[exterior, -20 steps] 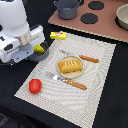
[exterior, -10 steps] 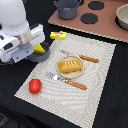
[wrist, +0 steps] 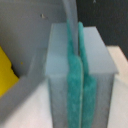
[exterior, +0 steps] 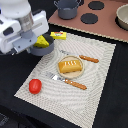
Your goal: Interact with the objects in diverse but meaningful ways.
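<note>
the white arm fills the exterior view's upper left, its pincer (exterior: 37, 44) low over the far left corner of the striped placemat (exterior: 100, 70). the yellow cheese wedge (exterior: 43, 41) shows just under the arm's head, seated on a grey round piece whose nature cannot be made out; whether the pincer actually touches the wedge cannot be told from this view. in the wrist view the 2 teal pads (wrist: 75, 82) stand closed on the thin grey wall of the round piece, which shows between them, so the pincer reads as holding that piece, with a patch of yellow (wrist: 6, 75) off to one side of the fingers, apart from the pads.

the yellow butter block (exterior: 58, 35) lies just beside the wedge, toward the exterior view's right, at the mat's far edge. the golden bread loaf (exterior: 70, 66) sits on a small round plate (exterior: 78, 74) in the mat's middle, well apart from the pincer. the knife (exterior: 89, 58) lies beyond the plate and the fork (exterior: 69, 81) on its near side, both with wooden handles. the red tomato (exterior: 34, 86) rests at the mat's near left edge, below the arm in the picture and clear of it. the grey saucepan (exterior: 68, 8) stands on the brown stove top (exterior: 107, 27) at the back, well apart from everything on the mat.
</note>
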